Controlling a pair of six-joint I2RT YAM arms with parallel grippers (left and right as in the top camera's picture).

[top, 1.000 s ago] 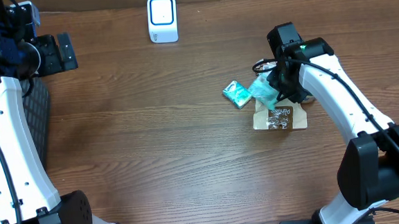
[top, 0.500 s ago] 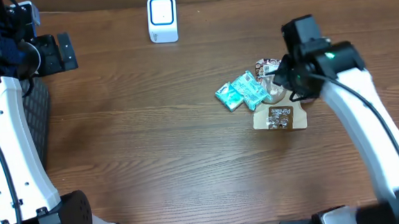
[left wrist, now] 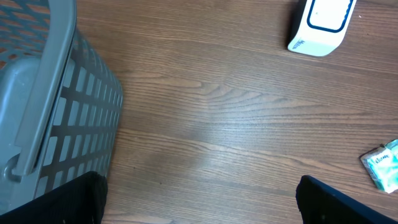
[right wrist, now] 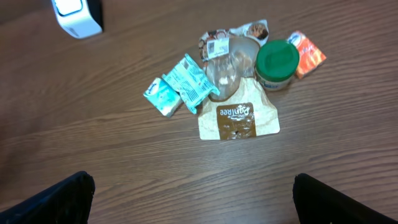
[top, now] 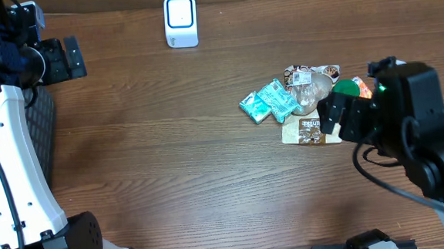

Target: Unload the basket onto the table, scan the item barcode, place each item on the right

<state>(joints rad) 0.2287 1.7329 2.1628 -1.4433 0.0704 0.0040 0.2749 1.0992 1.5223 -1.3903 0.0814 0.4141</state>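
I've open brown wooden worktop (top: 170, 158) centrally; grey slatted plastic basket (left wrist: 81, 124) blocks left, small packet pile (right wrist: 233, 81) right.

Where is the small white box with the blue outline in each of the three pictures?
Overhead: the white box stands near the top edge, left of centre.
Left wrist: it is in the top right corner, cut off by the upper edge.
Right wrist: it is in the top left corner, also cut off.
Shared landmark: the teal packet shows in all three, at the right edge in the left wrist view and left of centre in the right wrist view.
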